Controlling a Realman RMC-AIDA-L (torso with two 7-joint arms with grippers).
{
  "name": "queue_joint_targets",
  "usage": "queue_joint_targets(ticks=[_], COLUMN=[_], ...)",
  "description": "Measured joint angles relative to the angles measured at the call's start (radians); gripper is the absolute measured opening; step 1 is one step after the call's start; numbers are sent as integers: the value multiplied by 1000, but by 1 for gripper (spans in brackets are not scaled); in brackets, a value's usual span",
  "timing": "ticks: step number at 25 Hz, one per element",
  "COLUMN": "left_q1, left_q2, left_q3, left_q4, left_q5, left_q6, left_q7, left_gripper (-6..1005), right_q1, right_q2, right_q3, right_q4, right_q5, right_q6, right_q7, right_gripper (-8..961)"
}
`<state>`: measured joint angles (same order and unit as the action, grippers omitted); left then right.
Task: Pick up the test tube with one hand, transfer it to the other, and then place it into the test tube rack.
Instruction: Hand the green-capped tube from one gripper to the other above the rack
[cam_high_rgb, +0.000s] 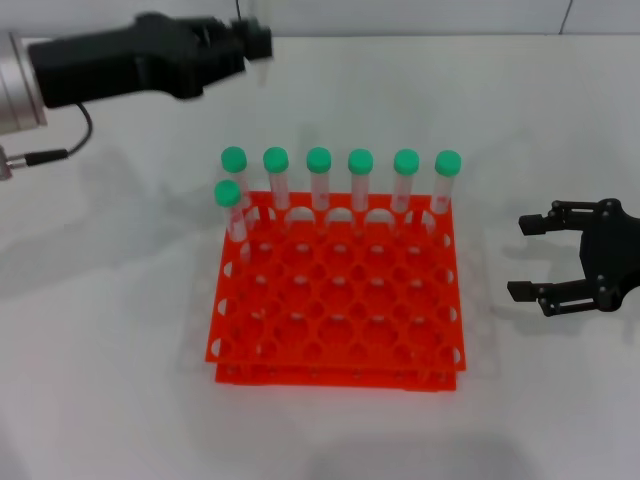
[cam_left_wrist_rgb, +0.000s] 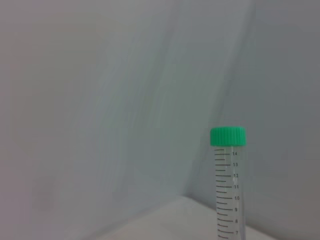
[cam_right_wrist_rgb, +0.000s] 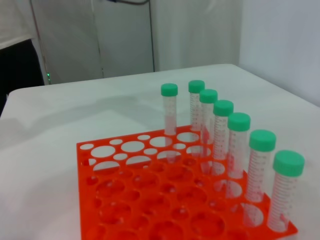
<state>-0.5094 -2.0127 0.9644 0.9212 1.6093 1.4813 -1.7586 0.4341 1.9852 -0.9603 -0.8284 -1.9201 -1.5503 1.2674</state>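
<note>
The slim clear green-capped test tube is gripped upright in the raised left hand; it should be kept vertical for transfer toward the released right hand, beside the orange-red rack.

We see a white surface with soft shadows | behind it a pale wall meets white panels with thin dark seams | a dark cable hangs at the top | light is even and diffuse
</note>
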Motion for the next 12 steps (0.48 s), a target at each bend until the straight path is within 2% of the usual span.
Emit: queue_joint_targets(ticks=[3,7,12], left_q1=[-66,-95,-145], left_q2=[37,40,31], left_q3=[-14,-9,-9], left_q4=[-124,-120,-119], left_q5=[25,127,277], left_q6=[71,84,93], left_q7=[57,53,50], left_gripper=[197,198,198], right_q1=[-1,-5,-18], right_q2=[2,3,3], right_q3=[0,1,2], right_q4=[0,1,1], right_q5=[10,16,26], right_q6=[-2,-4,-5], right_q7=[-5,-9,-17], right_gripper=[777,775,774])
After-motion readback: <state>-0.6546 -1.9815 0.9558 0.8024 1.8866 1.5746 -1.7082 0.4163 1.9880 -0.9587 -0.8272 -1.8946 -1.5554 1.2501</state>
